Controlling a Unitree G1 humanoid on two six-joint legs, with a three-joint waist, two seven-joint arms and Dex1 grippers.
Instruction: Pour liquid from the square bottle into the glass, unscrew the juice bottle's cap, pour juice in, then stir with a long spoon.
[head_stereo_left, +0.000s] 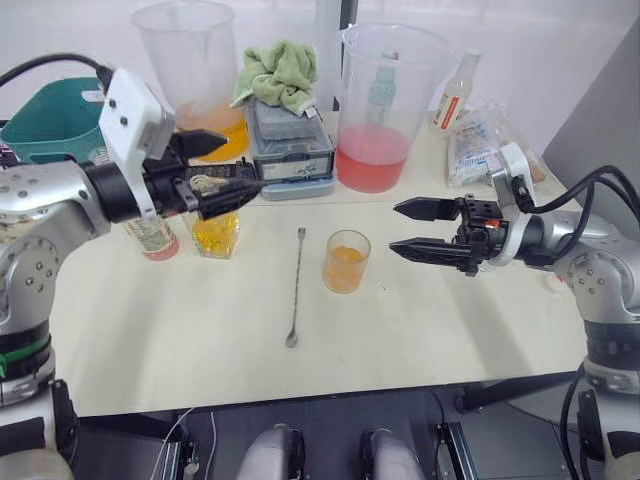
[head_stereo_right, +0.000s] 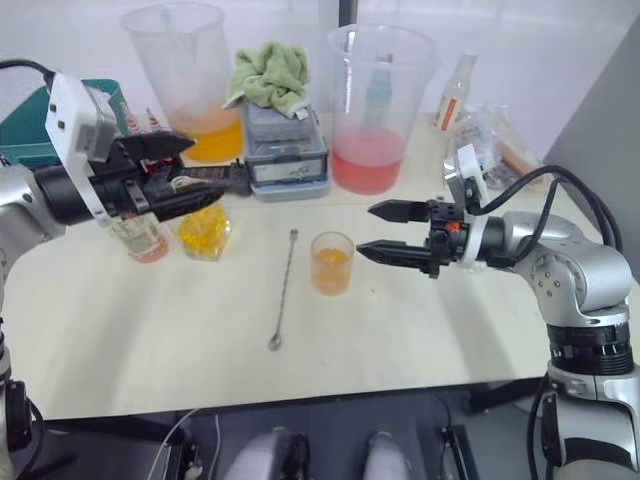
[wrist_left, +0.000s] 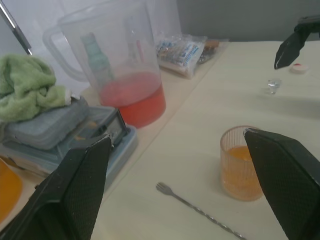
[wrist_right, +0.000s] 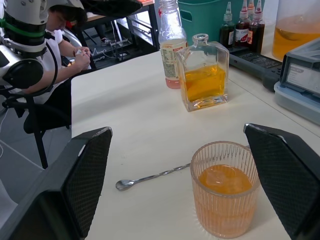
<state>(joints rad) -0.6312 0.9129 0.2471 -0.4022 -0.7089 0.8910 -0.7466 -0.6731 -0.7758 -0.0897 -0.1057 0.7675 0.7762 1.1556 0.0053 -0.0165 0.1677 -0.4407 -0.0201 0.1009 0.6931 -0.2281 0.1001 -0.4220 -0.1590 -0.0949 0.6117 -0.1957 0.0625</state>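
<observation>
The glass (head_stereo_left: 346, 262), ribbed and about half full of orange liquid, stands mid-table. Just left of it the long spoon (head_stereo_left: 296, 285) lies flat, bowl toward the front edge. The square bottle (wrist_right: 202, 72), neck open and holding yellow liquid, stands beside the juice bottle (wrist_right: 171, 45), whose neck is also bare. My left gripper (head_stereo_left: 243, 163) hovers open just above those two bottles. To the right of the glass, my right gripper (head_stereo_left: 395, 228) is open and well above it, holding nothing. A small whitish cap (wrist_left: 300, 67) and a clear stopper (wrist_left: 272, 86) lie on the table beyond my right gripper.
Two big measuring jugs stand at the back, one with orange liquid (head_stereo_left: 190, 70) and one with red liquid (head_stereo_left: 385, 100). Between them is a stack of grey boxes (head_stereo_left: 290, 150) topped by a green cloth (head_stereo_left: 280, 72). A teal basket (head_stereo_left: 50, 115), a slim bottle (head_stereo_left: 455, 92) and snack packs (head_stereo_left: 475, 140) line the back.
</observation>
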